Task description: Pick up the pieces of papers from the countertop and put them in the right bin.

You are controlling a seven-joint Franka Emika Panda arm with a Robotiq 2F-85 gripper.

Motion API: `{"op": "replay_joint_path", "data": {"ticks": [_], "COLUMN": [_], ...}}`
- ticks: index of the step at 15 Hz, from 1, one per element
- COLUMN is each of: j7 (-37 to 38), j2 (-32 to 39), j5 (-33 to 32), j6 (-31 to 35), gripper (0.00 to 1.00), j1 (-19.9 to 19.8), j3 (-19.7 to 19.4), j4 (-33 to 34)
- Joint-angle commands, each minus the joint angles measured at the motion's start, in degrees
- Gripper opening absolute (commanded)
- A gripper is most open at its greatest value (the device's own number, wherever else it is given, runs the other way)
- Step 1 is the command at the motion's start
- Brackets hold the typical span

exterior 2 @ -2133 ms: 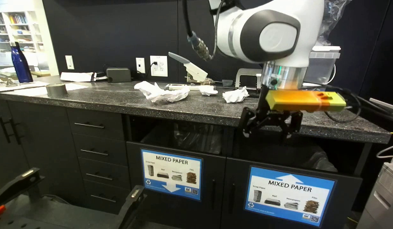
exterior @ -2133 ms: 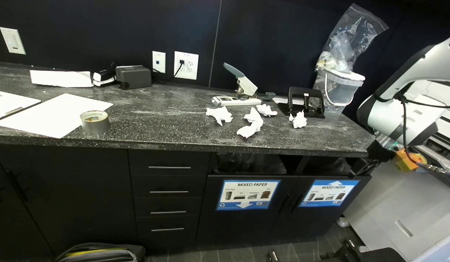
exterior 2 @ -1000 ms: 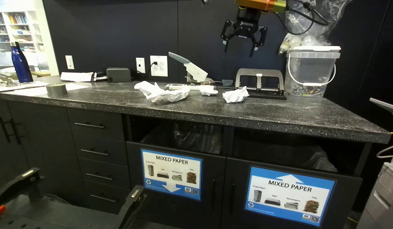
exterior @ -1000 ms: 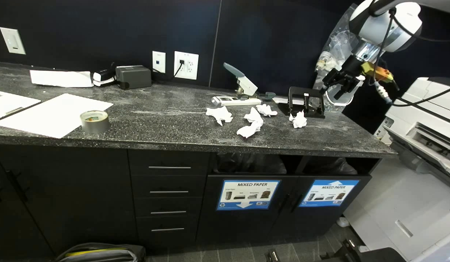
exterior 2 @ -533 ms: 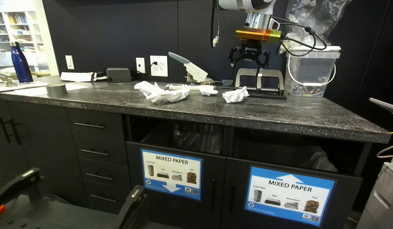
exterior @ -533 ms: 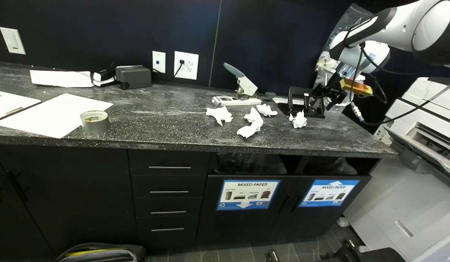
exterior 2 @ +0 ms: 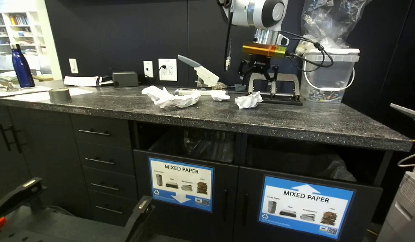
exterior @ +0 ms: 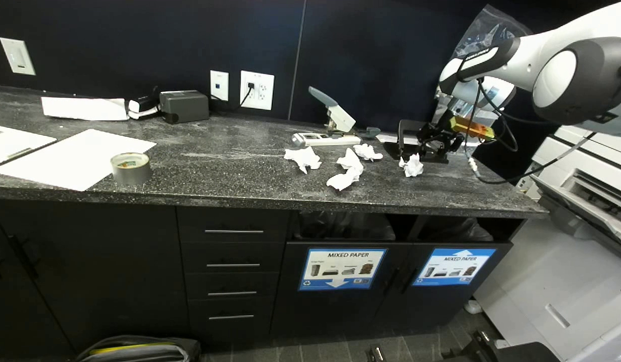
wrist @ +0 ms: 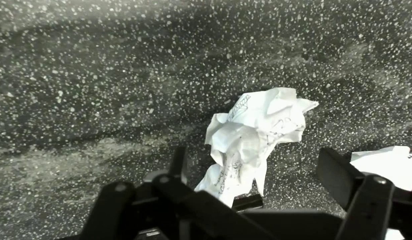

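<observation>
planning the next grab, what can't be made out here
Writing on the middle scrap, wrist view: too small to read.
Right-hand scrap, wrist view: cut off by the right edge, partly behind the pincer.
Inside the bin liners, both exterior views: hidden by cabinet doors and shadow.
Leftmost sheet, in an exterior view: cut off by the left edge.
</observation>
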Motion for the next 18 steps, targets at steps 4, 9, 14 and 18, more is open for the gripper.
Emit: {"op": "replay_joint_path", "data": {"ticks": [4,9,14,18], "j7": [4.82,7.76,9.81,10.68], "j2": [5.83,9.97,13.55,15.47], "j5": [-2.09,-1.71,-2.12,-3.09], "j6": [-3.28,-1.29,-0.45,-1.11], "gripper": [1.00,1.00,1.00,1.00], "j1": [0.01,0.90,1.31,1.49], "j3": [1.75,0.20,-0.79,-1.87], "j4": [8.85,13.31,17.24,19.19]}}
